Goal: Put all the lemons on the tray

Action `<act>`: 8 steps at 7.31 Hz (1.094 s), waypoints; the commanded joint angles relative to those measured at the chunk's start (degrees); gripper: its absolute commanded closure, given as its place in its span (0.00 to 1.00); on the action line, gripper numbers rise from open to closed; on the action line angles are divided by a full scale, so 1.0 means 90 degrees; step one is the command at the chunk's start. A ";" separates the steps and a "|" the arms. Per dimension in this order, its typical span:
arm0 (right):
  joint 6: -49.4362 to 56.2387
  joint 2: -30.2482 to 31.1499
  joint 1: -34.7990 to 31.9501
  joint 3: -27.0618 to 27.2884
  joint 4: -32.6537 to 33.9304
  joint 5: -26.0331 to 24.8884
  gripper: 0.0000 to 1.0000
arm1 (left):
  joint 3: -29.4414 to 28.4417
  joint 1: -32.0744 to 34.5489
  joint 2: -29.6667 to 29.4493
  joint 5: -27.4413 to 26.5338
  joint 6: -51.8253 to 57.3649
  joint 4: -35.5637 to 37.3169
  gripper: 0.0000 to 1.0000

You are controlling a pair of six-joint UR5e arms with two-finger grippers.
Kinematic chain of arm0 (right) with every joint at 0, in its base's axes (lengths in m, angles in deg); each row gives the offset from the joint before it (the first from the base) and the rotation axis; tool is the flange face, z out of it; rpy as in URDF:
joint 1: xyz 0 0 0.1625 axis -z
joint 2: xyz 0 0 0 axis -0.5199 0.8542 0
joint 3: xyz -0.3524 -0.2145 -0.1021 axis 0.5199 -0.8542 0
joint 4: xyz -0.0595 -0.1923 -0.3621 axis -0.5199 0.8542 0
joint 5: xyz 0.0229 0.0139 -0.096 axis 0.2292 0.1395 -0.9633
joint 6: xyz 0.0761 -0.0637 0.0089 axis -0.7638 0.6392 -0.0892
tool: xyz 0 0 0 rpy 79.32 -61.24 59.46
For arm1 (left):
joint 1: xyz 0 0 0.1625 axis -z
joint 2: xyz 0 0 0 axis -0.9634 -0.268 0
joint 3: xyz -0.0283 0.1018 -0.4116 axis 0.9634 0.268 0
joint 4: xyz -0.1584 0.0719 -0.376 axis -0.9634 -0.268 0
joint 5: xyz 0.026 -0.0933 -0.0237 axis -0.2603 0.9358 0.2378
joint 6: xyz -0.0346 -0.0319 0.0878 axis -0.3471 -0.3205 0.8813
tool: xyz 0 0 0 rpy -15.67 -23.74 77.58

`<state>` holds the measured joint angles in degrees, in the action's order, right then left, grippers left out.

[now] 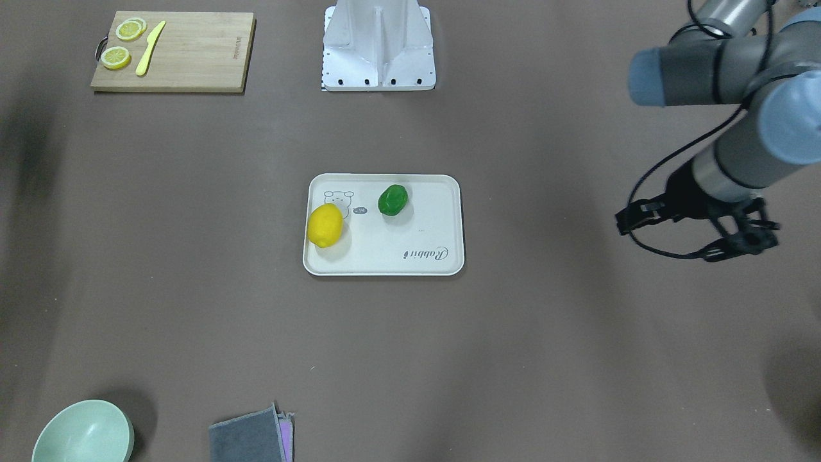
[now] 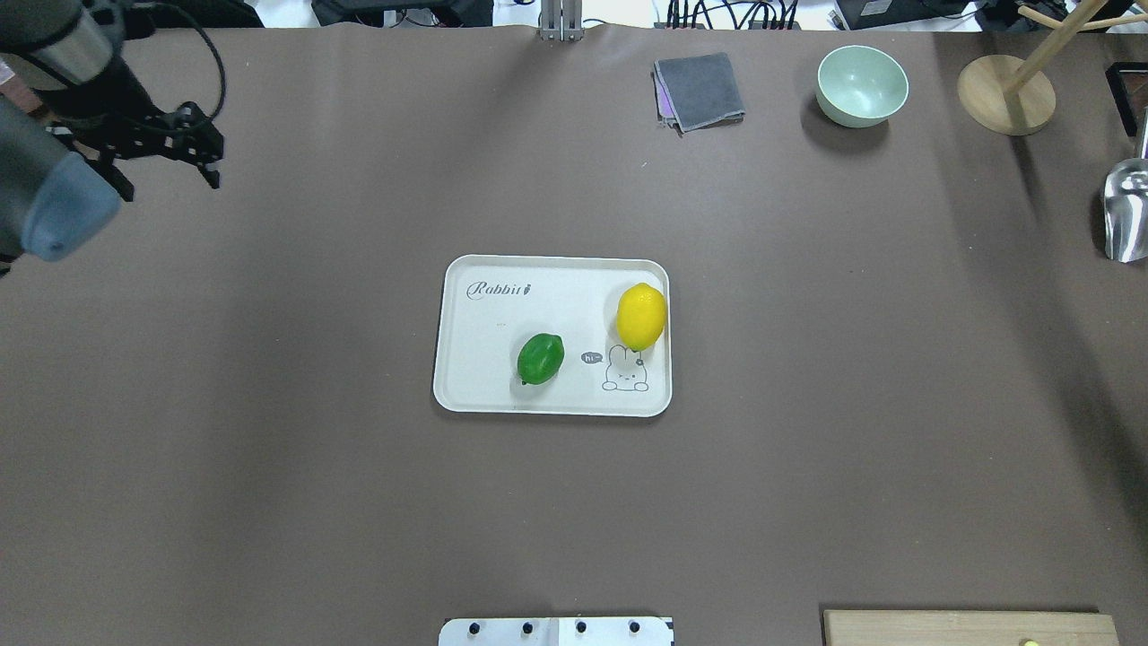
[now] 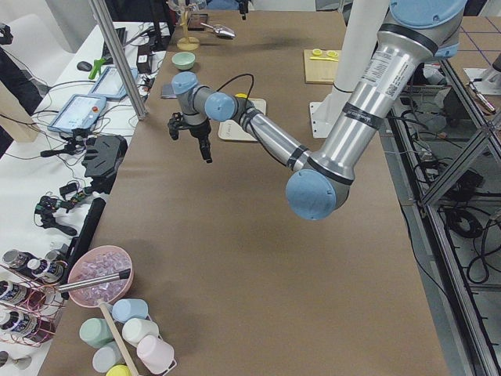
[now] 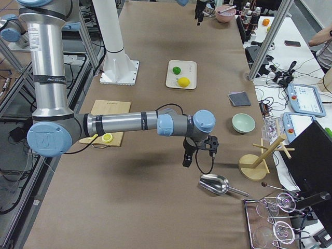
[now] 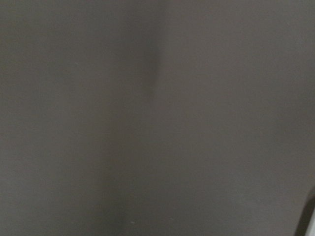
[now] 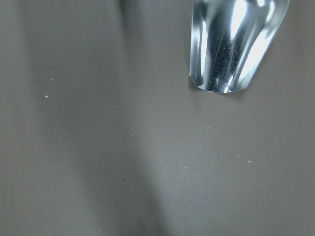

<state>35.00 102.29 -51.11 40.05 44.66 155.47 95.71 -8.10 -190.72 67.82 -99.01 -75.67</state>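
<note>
table (image 2: 269, 493): brown cover | side bench (image 3: 23, 168): white, cluttered | frame (image 3: 119, 59): aluminium posts

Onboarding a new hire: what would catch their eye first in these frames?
The yellow lemon and green lemon lie apart on the white tray at the table's centre. The left arm hangs far off to one side. The right arm reaches out near a shiny scoop.
</note>
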 commanded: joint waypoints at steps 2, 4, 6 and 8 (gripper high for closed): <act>0.0671 0.0207 -0.0351 -0.0062 -0.0017 -0.0108 0.01 | 0.0113 0.1483 0.0388 0.0041 0.3273 0.1689 0.02; 0.0692 0.0188 -0.0430 -0.0013 -0.0017 -0.0206 0.01 | 0.0540 0.1913 0.1564 0.0050 0.3753 0.1410 0.02; 0.0654 0.0227 -0.0440 0.0026 -0.0153 -0.0245 0.01 | 0.0767 0.2196 0.2281 0.0041 0.4301 0.1360 0.02; 0.0653 0.0237 -0.0440 0.0074 -0.0154 -0.0265 0.01 | 0.0728 0.2490 0.3012 0.0070 0.4997 0.1126 0.02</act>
<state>40.90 104.32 -55.05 40.45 43.39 153.23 102.30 12.91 -167.54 68.29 -56.74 -64.45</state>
